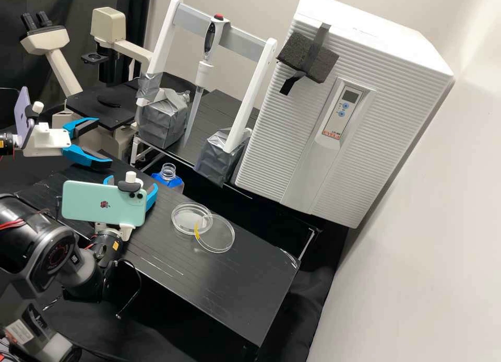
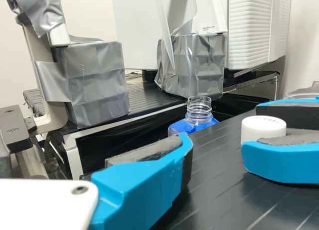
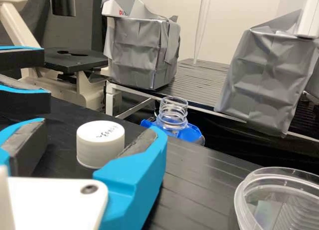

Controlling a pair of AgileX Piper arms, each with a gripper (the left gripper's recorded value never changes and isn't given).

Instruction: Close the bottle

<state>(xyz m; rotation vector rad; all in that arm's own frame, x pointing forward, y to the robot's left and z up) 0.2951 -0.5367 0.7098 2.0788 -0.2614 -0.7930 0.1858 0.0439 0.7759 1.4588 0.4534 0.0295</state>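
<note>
**Cap straddled, bottle open**

The bottle (image 1: pixel 168 173) stands upright with its mouth bare, just off the far edge of the bench (image 1: pixel 235 283), set lower, so its neck and blue shoulder rise above that edge. In the high view it is at 2 o'clock from my right pincer (image 3: pixel 99 131).

The cap (image 3: pixel 99 143) lies flat on the bench, open side down, near the bottle. My right pincer is spread with one finger on each side of the cap. There is a clear gap on one side; whether the other pad touches, I cannot tell. I judge it is placed so that one squeeze takes the cap with its opening already facing down, ready for the neck.

My left pincer (image 1: pixel 104 142) hangs spread and bare at 11 o'clock from the right one, facing the bottle. I take it to be there to steady the bottle.

The count is one bottle, one cap and two pincers. Two clear dishes (image 1: pixel 214 236) overlap at 5 o'clock from the bottle. Behind are two taped blocks (image 1: pixel 162 116), one pipette (image 1: pixel 201 74) hanging between them, and one microscope (image 1: pixel 104 33).
</note>
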